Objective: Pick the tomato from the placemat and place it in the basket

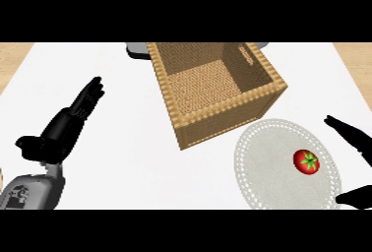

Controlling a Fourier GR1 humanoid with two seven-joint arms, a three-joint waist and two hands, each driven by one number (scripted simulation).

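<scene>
Altogether, the head view showed one tomato, one placemat, one basket and two hands, all on or above one white table [109,172].

Task item: the small round red tomato [306,161] carried a green star-shaped calyx, which faced upward. Its skin was glossy and evenly red. It lay on the round pale grey placemat with a perforated border [269,162], right of the mat's centre and near its right edge. Nothing touched the tomato.

The placemat lay flat at the table's near right. Its far edge sat just beside a near corner of the rectangular tan woven basket [225,118]; contact between the two could not be determined. The basket stood upright with its opening upward, turned at an angle to the table's edges.

The black right hand [352,134] showed at the view's right edge, partly cut off, just beside the placemat's right rim. Its fingers were straight and its thumb was spread well apart from them. The tomato lay left of that gap, apart from both.

The black left hand [64,125] showed at the view's left, well apart from the basket. Its fingers were straight, close together and pointed up the view. It held nothing and joined a grey forearm [33,192].

One dark grey object [137,49] showed behind the basket's far corner, mostly hidden; its type could not be determined.
</scene>
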